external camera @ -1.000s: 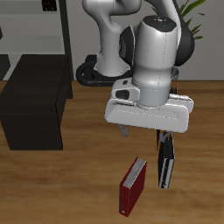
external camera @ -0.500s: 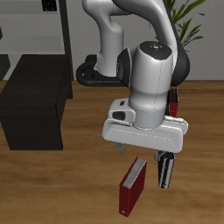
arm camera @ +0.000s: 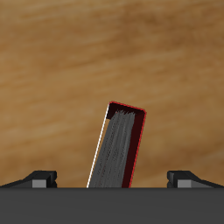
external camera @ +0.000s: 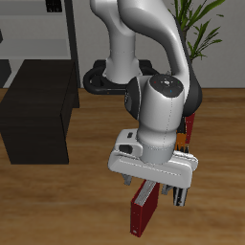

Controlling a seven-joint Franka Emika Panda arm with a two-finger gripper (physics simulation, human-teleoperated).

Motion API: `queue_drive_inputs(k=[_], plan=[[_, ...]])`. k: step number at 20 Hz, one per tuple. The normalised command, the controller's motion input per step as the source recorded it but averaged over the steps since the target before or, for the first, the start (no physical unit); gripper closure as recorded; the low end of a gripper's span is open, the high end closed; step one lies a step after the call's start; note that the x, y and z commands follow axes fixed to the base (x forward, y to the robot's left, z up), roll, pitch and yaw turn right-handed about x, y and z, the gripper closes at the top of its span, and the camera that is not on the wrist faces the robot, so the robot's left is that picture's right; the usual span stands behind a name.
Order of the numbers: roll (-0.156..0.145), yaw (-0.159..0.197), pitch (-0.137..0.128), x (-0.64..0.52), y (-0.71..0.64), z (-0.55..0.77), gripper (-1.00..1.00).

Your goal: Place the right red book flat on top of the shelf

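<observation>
Near the wooden table's (external camera: 86,187) front edge, your white two-finger gripper (external camera: 153,190) hangs spread wide, gripping nothing, directly over the dark red hardcover right red book (external camera: 141,212), well apart from the boxy matte black shelf (external camera: 38,110).

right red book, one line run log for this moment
gripper: open, above right red book | book: standing on table, ungrasped | shelf: top bare

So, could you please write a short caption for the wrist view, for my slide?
Open pincer poised above the right red book standing on the wooden table.
</observation>
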Motion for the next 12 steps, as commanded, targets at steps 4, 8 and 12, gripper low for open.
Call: queue_drive_inputs(k=[4, 8, 12], plan=[[-0.016, -0.020, 0.055, 0.04, -0.09, -0.33, -1.00], [0.007, -0.009, 0.049, 0.02, -0.09, -0.28, 1.00], [-0.003, -0.014, 0.026, -0.07, -0.06, -0.13, 1.00]])
